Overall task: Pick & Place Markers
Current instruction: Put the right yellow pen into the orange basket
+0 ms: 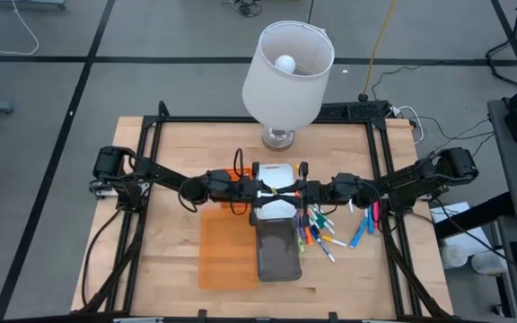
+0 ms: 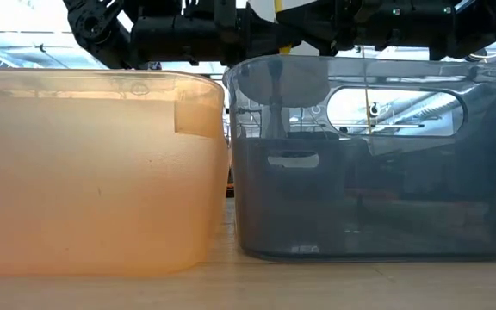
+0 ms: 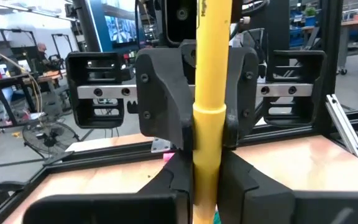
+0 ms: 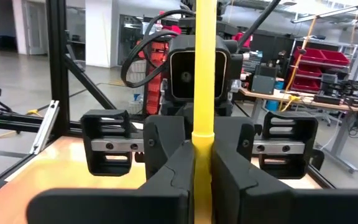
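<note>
- A yellow marker (image 3: pixel 207 106) is held over the middle of the table (image 1: pixel 169 233), above the white tray (image 1: pixel 276 175) and just behind the grey tray (image 1: pixel 278 254).
- The left gripper (image 1: pixel 257 190) is seen pressed together on the yellow marker; in the left wrist view its dark fingers (image 3: pixel 173 180) are clamped against the barrel from both sides.
- The right gripper (image 1: pixel 296 190) is likewise seen pinching the same marker from the opposite side, its fingers (image 4: pixel 229 168) closed tight around the yellow barrel in the right wrist view.
- The two grippers are met nose to nose, each visible to the other's wrist camera just behind the marker.
- A scatter of loose markers (image 1: pixel 326 235) in orange, green, blue, white and pink is found on the wood just beside the grey tray, toward the table's right edge.
- An orange tray (image 1: pixel 227 249) is placed touching the grey tray on its left side; in the low view the two stand side by side.
- A lamp (image 1: pixel 287 76) with a white shade is set near the table's rear edge.
</note>
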`<state>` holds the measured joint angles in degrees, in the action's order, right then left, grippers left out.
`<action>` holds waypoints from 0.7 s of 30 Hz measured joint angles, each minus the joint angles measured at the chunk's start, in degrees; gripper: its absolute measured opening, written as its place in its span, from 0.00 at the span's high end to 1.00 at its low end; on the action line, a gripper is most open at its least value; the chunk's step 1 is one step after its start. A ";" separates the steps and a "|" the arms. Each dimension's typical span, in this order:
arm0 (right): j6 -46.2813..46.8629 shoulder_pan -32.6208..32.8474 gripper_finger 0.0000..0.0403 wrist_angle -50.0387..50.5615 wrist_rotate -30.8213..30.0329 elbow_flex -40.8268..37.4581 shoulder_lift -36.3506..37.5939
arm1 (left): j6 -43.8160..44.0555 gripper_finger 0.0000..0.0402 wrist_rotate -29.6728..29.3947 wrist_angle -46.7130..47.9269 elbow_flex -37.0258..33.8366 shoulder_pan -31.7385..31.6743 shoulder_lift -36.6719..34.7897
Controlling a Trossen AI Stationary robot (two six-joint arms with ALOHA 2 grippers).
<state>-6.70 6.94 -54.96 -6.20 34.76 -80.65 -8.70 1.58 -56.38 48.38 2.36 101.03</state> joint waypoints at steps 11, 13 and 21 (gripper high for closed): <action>0.02 0.44 0.73 11.97 -4.38 -0.04 6.53 | 0.74 0.91 -5.35 16.38 0.15 1.15 -7.11; 0.04 0.67 0.71 16.03 -4.44 -0.04 9.73 | 3.99 0.91 -6.10 18.93 -0.98 1.18 -8.33; 2.63 1.42 0.71 27.93 -4.42 -0.04 19.31 | 23.71 0.91 -12.41 7.85 -17.21 1.21 -10.80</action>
<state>-4.06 8.36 -27.03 -10.61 34.72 -61.35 15.00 -10.83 -48.52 31.17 3.57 90.24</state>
